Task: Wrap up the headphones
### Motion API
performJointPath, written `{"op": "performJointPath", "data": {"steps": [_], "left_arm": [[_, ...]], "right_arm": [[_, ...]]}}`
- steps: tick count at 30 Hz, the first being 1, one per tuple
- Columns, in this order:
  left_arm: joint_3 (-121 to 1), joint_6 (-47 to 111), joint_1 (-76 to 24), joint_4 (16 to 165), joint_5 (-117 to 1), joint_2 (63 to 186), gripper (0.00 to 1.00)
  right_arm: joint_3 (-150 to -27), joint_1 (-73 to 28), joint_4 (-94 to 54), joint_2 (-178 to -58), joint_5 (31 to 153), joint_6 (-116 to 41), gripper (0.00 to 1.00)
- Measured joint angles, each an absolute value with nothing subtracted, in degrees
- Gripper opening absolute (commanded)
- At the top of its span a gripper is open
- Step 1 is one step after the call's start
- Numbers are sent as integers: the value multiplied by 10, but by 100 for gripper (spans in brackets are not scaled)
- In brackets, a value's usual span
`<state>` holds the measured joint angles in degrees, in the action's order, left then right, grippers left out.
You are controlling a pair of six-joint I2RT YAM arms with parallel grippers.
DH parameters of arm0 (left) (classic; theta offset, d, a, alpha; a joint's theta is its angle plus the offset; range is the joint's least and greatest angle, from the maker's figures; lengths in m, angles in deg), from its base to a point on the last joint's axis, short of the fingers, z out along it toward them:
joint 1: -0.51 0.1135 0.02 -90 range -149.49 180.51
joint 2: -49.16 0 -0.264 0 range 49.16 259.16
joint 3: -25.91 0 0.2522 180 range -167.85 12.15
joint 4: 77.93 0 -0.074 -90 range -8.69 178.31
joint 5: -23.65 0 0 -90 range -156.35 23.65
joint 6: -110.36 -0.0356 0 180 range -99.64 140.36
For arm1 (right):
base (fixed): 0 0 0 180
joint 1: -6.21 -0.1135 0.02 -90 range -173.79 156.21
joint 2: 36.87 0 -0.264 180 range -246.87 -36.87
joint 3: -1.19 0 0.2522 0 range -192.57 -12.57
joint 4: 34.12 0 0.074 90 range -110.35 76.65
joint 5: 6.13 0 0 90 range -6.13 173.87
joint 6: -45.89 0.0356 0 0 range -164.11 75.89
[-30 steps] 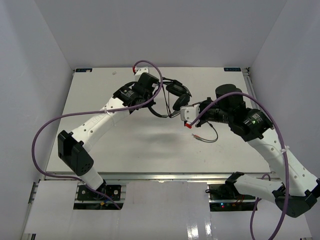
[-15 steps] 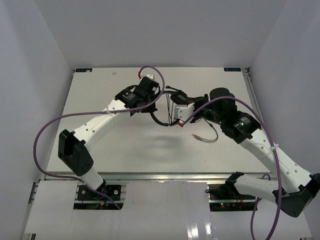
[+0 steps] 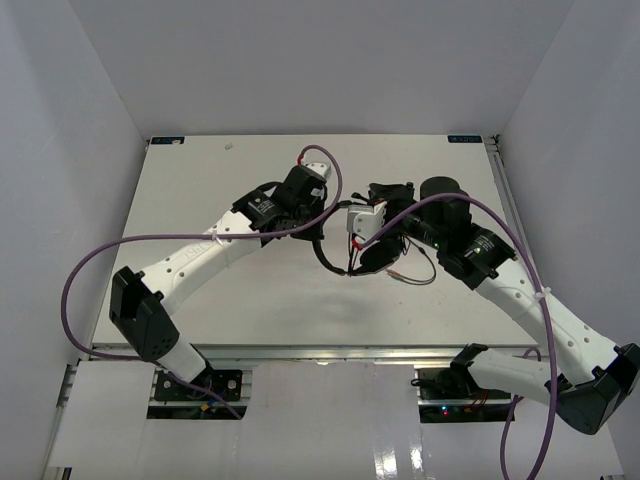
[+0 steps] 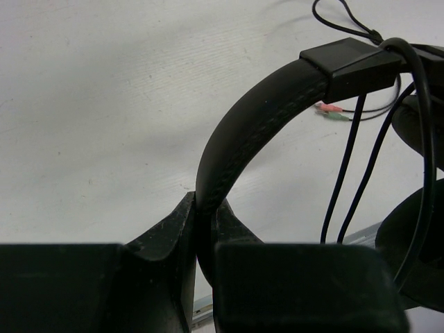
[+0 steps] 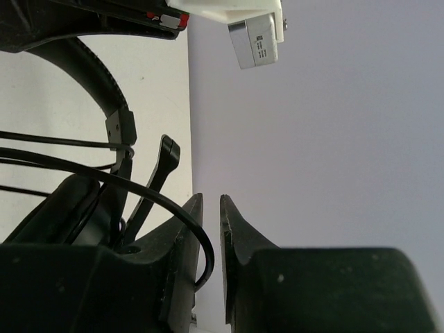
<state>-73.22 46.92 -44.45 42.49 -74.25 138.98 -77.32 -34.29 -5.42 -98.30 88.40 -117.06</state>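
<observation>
The black headphones hang in the air between my two grippers over the middle of the table. My left gripper is shut on the padded headband, which arches up from its jaws. The thin dark cord crosses the headband's slider and hangs beside an ear cup. My right gripper sits close to the cups. Its jaws are nearly together with the cord curling down between them. The cord's loose end with the pink and green plugs lies on the table.
The white table has grey walls on three sides. Thick purple robot cables loop off both arms. The left arm's white wrist part shows at the top of the right wrist view.
The left gripper moved toward the right one and nearer the front. The left one carried the headband rightward. The right one moved toward the back, and the cord now loops below the headphones.
</observation>
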Motion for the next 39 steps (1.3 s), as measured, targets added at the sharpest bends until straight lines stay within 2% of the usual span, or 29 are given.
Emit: {"op": "performJointPath", "data": {"steps": [20, 24, 29, 39], "left_arm": [[-655, 420, -494, 433, -714, 1307, 0], [-655, 416, -496, 415, -741, 1307, 0], [-655, 425, -496, 400, -795, 1311, 0], [-659, 479, -476, 373, -866, 1332, 0]], "right_arm": [[-778, -256, -29, -1012, 1050, -1096, 24], [-801, -256, -8, -1012, 1084, -1084, 20], [-828, -257, 7, -1002, 1131, -1049, 8], [-829, -257, 51, -950, 1158, -1013, 8]]}}
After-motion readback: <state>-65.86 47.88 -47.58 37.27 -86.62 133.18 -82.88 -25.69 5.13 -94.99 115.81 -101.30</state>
